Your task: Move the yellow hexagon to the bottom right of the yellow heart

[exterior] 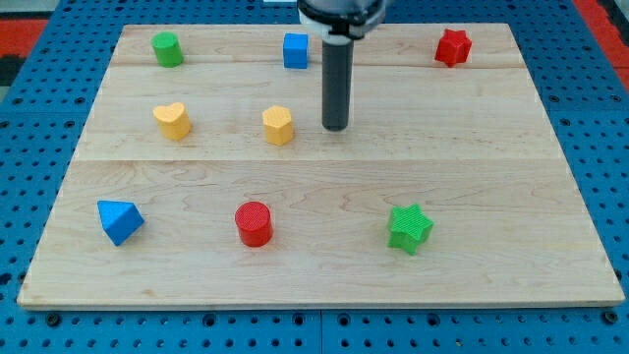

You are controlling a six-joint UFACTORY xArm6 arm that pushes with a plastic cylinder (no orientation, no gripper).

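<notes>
On the bench [324,285], pale wooden boards joined side by side over a blue perforated base:

Yellow hexagon [278,125]: a small, plain yellow block with flat faceted sides, paler on its top face, standing upright on the middle board a little to the view's left of centre.

Yellow heart [172,120]: same yellow, lobed top, on the same board, well apart from the yellow hexagon toward the view's left and at about the same height in the view.

My tip [336,128]: lower end of a straight dark rod hanging from a light grey mount at the view's top; it sits just beside the yellow hexagon, on the view's right of it, with a narrow strip of bare wood between them, so not touching.

End effector: a bare rod only, with no jaws to spread or press together, and pinching nothing.

Other blocks: green cylinder [167,48] at the view's top left; blue cube [296,50] at top centre, just left of the rod; red star [453,46] at top right; blue block [119,220], wedge-like, at bottom left; red cylinder [254,223] at bottom centre; green star [410,228] at bottom right of centre.

Writing: no brand, label or lettering can be read on any block, the rod or the boards.
</notes>
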